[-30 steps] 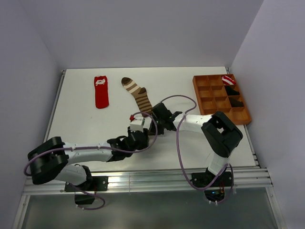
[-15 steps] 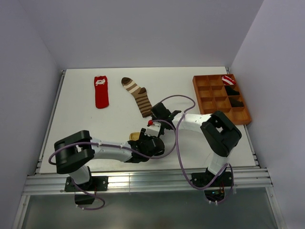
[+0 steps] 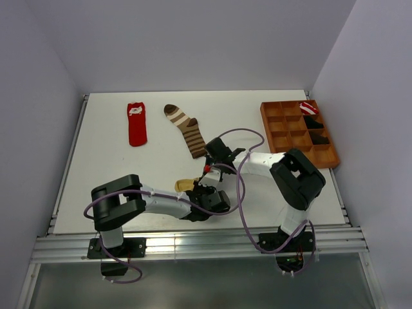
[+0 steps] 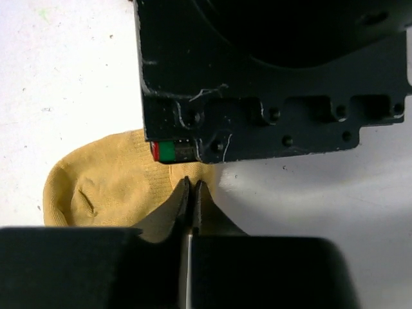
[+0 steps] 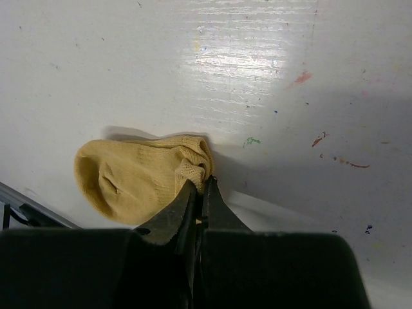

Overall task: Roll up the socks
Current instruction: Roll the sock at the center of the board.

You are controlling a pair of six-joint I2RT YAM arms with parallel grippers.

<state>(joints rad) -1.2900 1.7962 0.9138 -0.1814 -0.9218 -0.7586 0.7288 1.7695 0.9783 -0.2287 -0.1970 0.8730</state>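
Quick update on the sock job; the big change over the last second is the left tool [image 4: 191, 196]. It was about half wide a moment ago and has now snapped down to a sliver, tips right on the ribbed end of the mustard sock [image 5: 132, 172]; from the left wrist view it looks to us like fabric is pinched between them. The left arm has also swung its elbow in from the far left, so its wrist now sits just in front of the sock, near the front middle of the tabletop [image 3: 109, 161].

The right tool [image 5: 201, 190] hasn't changed; its jaws are fully together, nipping that same bunched edge from the other side. The two tools are nearly nose to nose; in the left wrist view the right one's black body fills the top of the picture.

The mustard sock lies on the tabletop with its rounded end pointing away from both tools; we can't tell whether any turn of a roll is in it yet. Our read is that the two-handed grip is now on, so rolling this first sock can start; probably one tool has to turn the edge over towards the rounded end while the other stops it sliding.

The red sock [image 3: 136, 124] and the striped sock [image 3: 185, 129] lie flat at the back, side by side but apart, in the same spots as before; two more to go. The orange tray [image 3: 263, 125] on the right holds a few bundles.
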